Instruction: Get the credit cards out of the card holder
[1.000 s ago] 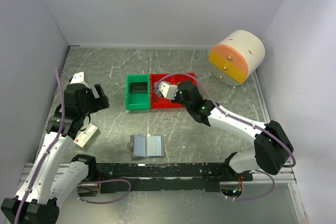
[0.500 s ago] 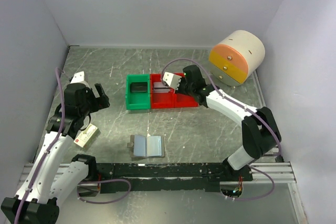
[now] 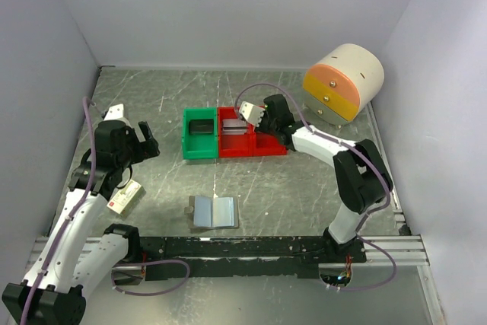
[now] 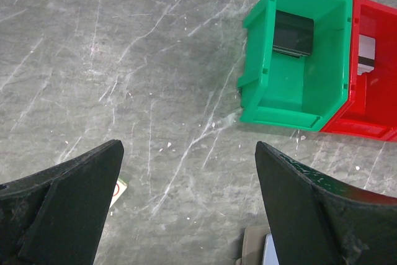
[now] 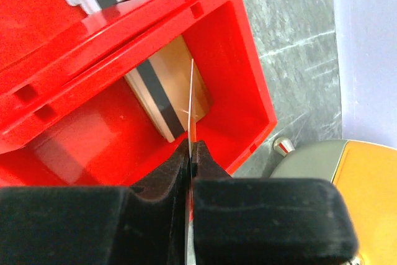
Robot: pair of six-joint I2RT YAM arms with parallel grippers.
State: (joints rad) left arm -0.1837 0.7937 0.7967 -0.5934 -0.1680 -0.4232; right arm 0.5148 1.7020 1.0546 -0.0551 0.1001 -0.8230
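The right claw is clamped on a card, held edge-on over the far right red bin, where another card lies flat. The left claw hangs with its jaws wide apart over the surface, left of the green bin, holding nothing. The holder lies open at the near edge, centre. The task looks far along: this card needs dropping, but whether the holder keeps more is too small to tell.

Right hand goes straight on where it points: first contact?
Probably the striped tan card lying in the red bin; the right hand, shut on an edge-on card, points down at it. The held card's edge would land first; depth unclear.
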